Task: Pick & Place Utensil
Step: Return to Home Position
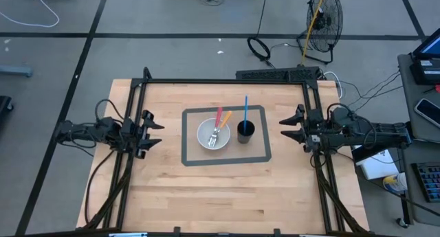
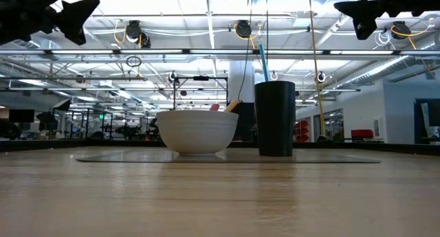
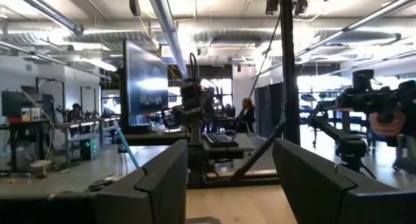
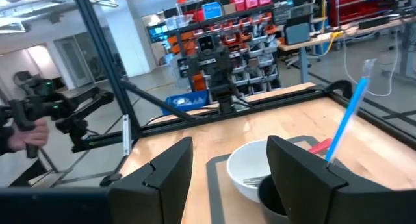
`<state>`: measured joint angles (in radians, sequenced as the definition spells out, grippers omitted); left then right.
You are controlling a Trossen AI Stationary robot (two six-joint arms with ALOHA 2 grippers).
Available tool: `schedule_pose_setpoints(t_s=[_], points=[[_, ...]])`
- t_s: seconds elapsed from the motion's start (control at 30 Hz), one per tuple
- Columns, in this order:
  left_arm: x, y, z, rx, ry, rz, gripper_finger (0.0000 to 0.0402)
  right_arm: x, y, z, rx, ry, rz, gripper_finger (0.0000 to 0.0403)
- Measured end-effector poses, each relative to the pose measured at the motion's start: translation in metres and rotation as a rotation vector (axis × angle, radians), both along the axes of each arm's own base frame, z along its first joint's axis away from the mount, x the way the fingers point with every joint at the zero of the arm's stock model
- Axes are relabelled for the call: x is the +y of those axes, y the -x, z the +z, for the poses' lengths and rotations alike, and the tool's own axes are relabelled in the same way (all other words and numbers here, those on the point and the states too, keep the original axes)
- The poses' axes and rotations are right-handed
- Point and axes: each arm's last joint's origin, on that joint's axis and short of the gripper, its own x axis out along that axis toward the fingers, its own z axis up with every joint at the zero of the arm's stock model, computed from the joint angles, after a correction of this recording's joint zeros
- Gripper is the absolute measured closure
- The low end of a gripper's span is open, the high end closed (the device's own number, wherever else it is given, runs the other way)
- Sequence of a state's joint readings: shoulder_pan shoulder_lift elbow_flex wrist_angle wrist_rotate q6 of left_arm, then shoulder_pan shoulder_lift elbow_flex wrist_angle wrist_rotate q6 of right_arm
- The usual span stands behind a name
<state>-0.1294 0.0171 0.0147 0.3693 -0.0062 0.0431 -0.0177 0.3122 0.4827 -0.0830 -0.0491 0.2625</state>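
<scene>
well, the left claw [image 1: 154, 131] hangs over the left edge of the light wooden tabletop [image 1: 206, 196], raised above the surface, its two dark fingers spread wide apart with nothing between them. in the left wrist view the same claw [image 3: 227, 185] shows a broad empty gap between its fingers [image 3: 162, 182].

across from it, the right claw [image 1: 285, 127] hangs over the right edge, also raised, fingers wide apart and holding nothing. its wrist view shows the claw [image 4: 227, 175] looking toward the middle of the tabletop. in the low view both sit high up, the left claw [image 2: 77, 16] and the right claw [image 2: 357, 16], well clear of everything below.

between the two claws, and well apart from both, lies a rectangular table mat with a grey border [image 1: 227, 161]. on it stands a round white bowl [image 1: 208, 137], and leaning in the bowl are a pink-handled fork [image 1: 218, 117] and an orange-handled utensil [image 1: 225, 119], handles pointing toward the far side. just beside the bowl, on its right and also on the mat, stands a tall black cup [image 1: 245, 132] with a blue straw [image 1: 245, 108] rising out of it.

a black metal frame [image 1: 227, 80] borders the tabletop.
</scene>
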Motion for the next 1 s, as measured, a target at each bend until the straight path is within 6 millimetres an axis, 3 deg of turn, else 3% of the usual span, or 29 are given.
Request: schedule_pose_setpoints(t_s=[0.23,0.87,1.0], points=[[0.003,-0.001,-0.002,0.024,-0.014,-0.025,0.0172,-0.001,-0.002,-0.006,-0.001,-0.016,-0.022,0.0213],[0.003,-0.007,-0.032,0.349,0.063,-0.088,0.0172,0.001,-0.005,-0.012,-0.053,-0.069,0.030,0.0215],[0.004,-0.007,-0.032,0.347,0.033,-0.076,0.0172,0.001,-0.005,-0.012,-0.050,-0.090,0.030,0.0213]])
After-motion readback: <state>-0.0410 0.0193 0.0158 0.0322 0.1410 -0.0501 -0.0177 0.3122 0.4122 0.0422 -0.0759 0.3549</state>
